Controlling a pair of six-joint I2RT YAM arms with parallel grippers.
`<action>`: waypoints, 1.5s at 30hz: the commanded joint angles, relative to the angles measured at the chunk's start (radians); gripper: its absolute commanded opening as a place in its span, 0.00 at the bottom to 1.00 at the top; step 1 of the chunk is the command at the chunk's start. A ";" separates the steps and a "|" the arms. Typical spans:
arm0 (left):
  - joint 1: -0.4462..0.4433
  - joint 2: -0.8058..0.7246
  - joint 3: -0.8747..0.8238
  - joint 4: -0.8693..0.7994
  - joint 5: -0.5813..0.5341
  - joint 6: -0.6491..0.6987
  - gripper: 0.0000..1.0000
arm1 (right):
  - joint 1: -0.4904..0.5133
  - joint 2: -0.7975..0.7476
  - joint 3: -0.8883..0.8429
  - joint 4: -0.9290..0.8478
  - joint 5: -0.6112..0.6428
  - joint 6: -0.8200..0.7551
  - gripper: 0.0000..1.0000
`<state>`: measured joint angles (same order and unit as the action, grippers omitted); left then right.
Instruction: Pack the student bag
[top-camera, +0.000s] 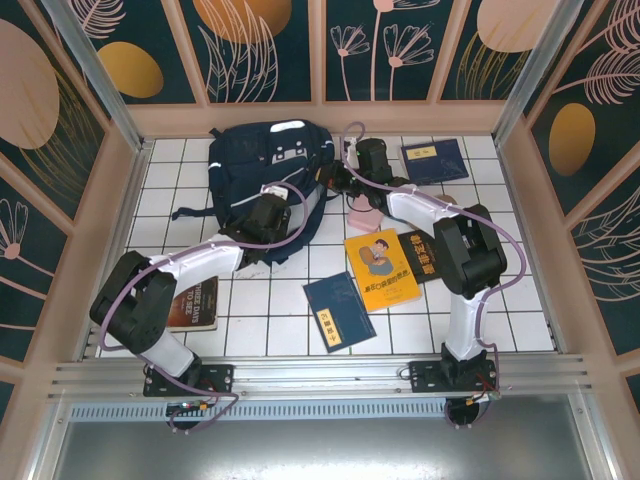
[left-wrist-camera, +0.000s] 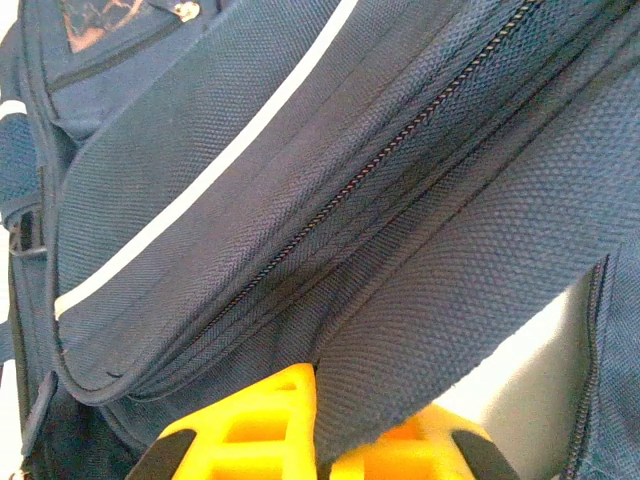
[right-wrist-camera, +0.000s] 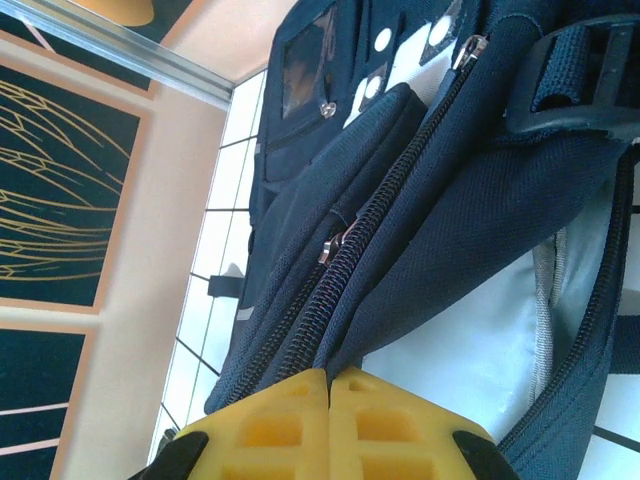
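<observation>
Top external: the student bag (top-camera: 262, 165) lies flat on the desk (top-camera: 510, 320), front face up, at the desk's far side. The left pincer (top-camera: 290, 200) is at the bag's near edge and the right pincer (top-camera: 338, 180) at the bag's right edge. A yellow book (top-camera: 378, 268) and a navy book (top-camera: 338, 310) lie on the near side of the bag, apart from it. A pink item (top-camera: 362, 215) sits just off the bag's near-right corner.

Left wrist: the left pincer (left-wrist-camera: 320, 430) is clamped on a fabric flap of the bag, whose edge runs down between the yellow fingers (left-wrist-camera: 265, 420). The zipper (left-wrist-camera: 400, 150) above the flap is closed.

Right wrist: the right pincer (right-wrist-camera: 328, 400) is together, with the bag's zipper lip running into the seam between the pads. This reads as a thin pinch on the lip. White lining (right-wrist-camera: 470, 330) shows beside it, so the mouth looks partly open.

Risks (judgement):
- The right hold is shallow, so the lip could slip out if the two arms pull apart unevenly.
- The bag is soft. Lifting both holds may drag the whole bag rather than widen the mouth.
- The bag's loose straps could snag an arm.
- With both pincers occupied, nothing is free to fetch a book, and releasing either one may let the mouth collapse.
</observation>
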<state>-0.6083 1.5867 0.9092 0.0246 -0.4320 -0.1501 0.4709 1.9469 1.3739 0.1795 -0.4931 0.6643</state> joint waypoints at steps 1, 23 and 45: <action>0.006 -0.076 0.032 -0.004 -0.067 -0.024 0.00 | -0.008 -0.002 0.022 0.073 -0.019 0.003 0.00; 0.008 -0.129 0.175 -0.020 -0.099 -0.135 0.00 | -0.036 -0.286 -0.266 0.118 0.155 -0.096 0.99; 0.012 -0.128 0.289 -0.044 0.015 -0.197 0.00 | -0.164 -0.487 -0.668 0.014 0.318 -0.171 0.93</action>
<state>-0.5957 1.4792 1.1446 -0.1104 -0.4435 -0.3107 0.3466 1.4708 0.7414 0.1902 -0.1936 0.4858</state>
